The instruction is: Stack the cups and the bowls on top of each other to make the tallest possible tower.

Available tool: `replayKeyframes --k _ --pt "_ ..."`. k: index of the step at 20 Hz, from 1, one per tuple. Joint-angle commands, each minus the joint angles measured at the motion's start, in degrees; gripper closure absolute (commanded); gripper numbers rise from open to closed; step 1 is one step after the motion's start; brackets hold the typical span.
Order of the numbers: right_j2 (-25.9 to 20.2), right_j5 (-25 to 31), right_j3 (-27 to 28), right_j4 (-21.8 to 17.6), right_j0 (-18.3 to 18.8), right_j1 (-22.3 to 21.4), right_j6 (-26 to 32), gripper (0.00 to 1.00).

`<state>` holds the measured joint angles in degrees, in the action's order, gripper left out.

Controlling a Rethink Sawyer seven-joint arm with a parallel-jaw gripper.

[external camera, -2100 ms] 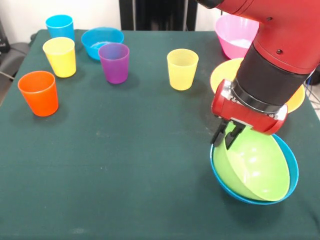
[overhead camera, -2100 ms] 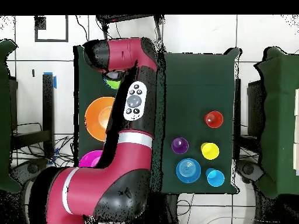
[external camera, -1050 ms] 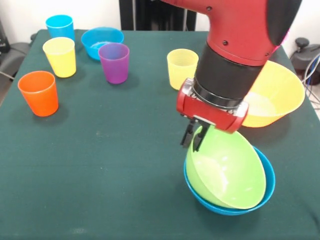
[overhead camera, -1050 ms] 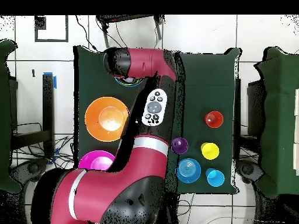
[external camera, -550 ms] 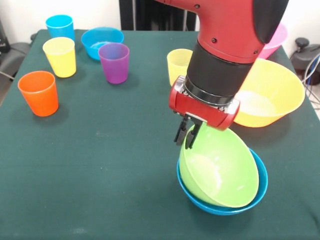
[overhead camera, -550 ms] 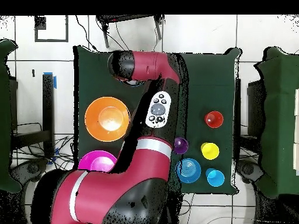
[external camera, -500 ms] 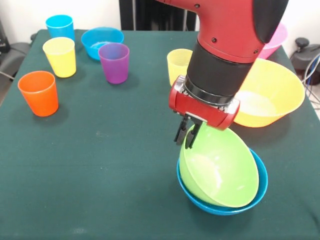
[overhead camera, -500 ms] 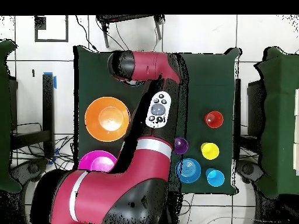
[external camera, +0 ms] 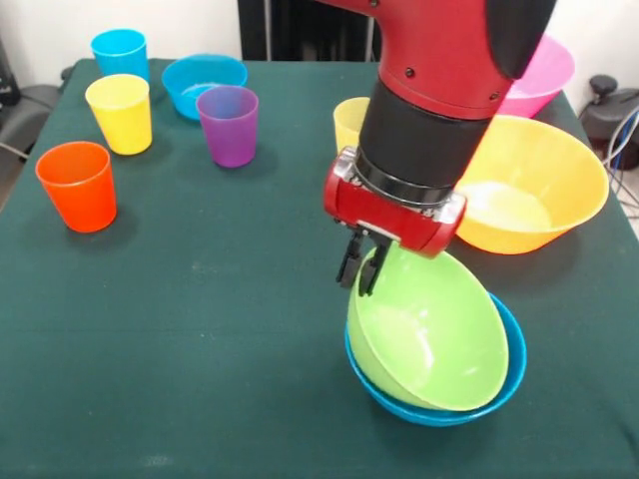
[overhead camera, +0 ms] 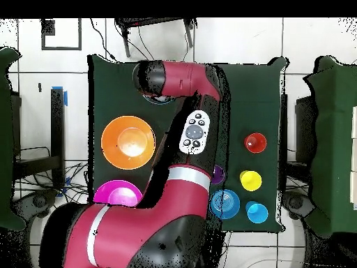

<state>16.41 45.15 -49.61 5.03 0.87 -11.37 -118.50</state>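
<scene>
Low in the front view, right of centre, a glossy translucent green bowl (external camera: 429, 334) sits tilted inside a blue bowl (external camera: 499, 384). The gripper (external camera: 357, 267) has its dark fingers (external camera: 348, 265) clenched on the green bowl's upper-left rim. The table (external camera: 200, 329) wears a matte dark green cloth. Farther back at right are a wide orange-yellow bowl (external camera: 539, 190) and a pink bowl (external camera: 544, 75). At upper left stand tapered orange (external camera: 77, 186), yellow (external camera: 120, 113), purple (external camera: 229, 125) and blue (external camera: 120, 53) cups, beside a shallow blue bowl (external camera: 203, 82). Overhead, white floor tiles (overhead camera: 244, 38) surround the table.

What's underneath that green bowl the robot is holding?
A blue bowl: the green bowl sits tilted inside it, its rim pinched by the hand. Only the blue bowl's rim and outer wall show; its inside is covered.
</scene>
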Motion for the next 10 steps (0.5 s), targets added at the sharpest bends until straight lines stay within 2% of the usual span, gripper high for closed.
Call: replayKeyframes --k 1,10 --pt "-8.1 -5.7 -7.6 -3.5 4.1 -1.3 6.5 1.00" --pt "-10.4 -7.2 -9.0 -5.3 6.4 -2.1 9.1 1.00"
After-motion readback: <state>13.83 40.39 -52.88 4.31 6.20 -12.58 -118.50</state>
